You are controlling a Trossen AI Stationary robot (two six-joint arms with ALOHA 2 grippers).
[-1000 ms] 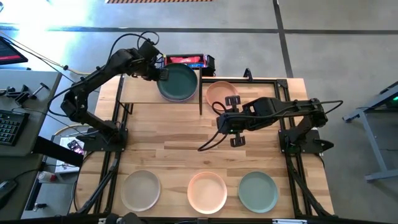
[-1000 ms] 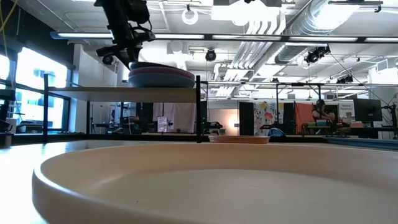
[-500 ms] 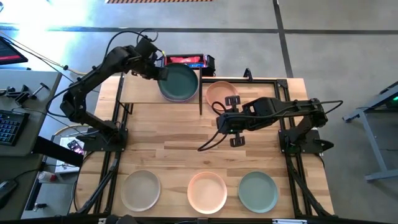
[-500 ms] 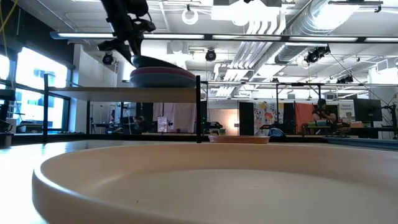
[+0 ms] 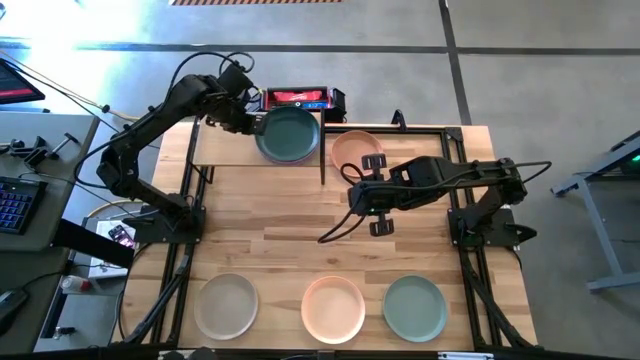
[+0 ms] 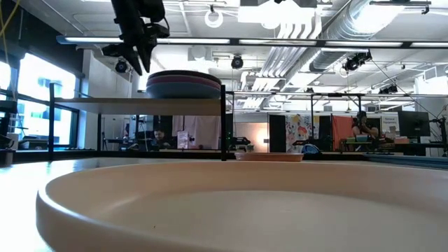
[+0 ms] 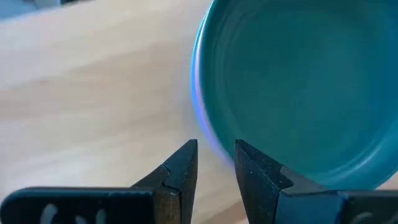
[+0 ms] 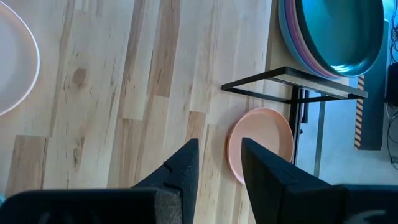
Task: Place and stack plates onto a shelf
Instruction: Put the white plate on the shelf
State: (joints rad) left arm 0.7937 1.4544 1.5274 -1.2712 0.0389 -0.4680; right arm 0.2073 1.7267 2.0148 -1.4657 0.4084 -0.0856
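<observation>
The left gripper point(image 5: 256, 124) hung over the shelf point(image 5: 225, 148), a flat light-wood board on a thin black metal frame at the back of the slatted wooden counter point(image 5: 300, 240), and sat just beside the rim of the dark teal plate point(image 5: 289, 133); its jaws stood slightly parted with nothing between them, the tips apart from the plate's edge in the left wrist view. That round, shallow, matte plate topped a stack point(image 6: 183, 85) on the shelf's right end, with pale blue and purple rims showing beneath it. A peach plate point(image 5: 355, 150) lay flat on the counter just right of the shelf, partly under the right arm. The right gripper point(image 5: 374, 193) hovered above the middle of the counter, its jaws a narrow gap apart and empty. Along the counter's near edge sat three more raised-rim plates in a row, well apart from the shelf: a beige plate point(image 5: 226, 305), a pale pink plate point(image 5: 333, 308) and a sage green plate point(image 5: 414, 307)
</observation>
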